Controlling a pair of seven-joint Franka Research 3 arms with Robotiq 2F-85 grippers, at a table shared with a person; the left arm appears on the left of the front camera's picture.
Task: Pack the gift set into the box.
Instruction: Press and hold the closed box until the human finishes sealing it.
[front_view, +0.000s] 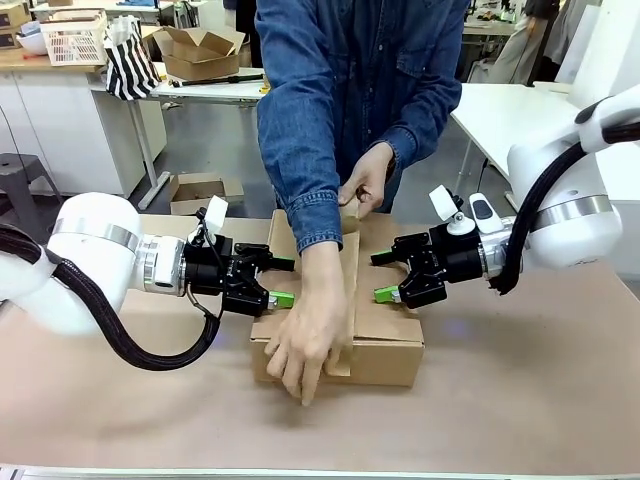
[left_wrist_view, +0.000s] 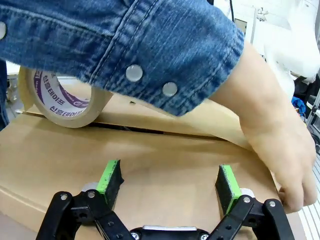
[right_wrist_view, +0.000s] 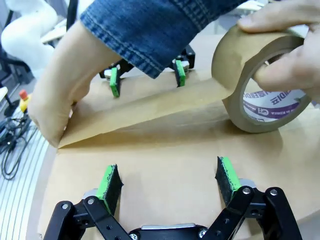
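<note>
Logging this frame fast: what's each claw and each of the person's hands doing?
Left claw: open, empty, resting on the box.
Right claw: open, empty, on the box.
One hand: pressing tape end down.
Other hand: holding tape roll.

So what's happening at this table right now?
A person is taping shut the brown cardboard box. One hand presses the tape's end down at the near edge, while the other hand pulls the roll of brown packing tape toward the far side. The left hand and right hand of the robot sit open over the flaps on either side.
</note>
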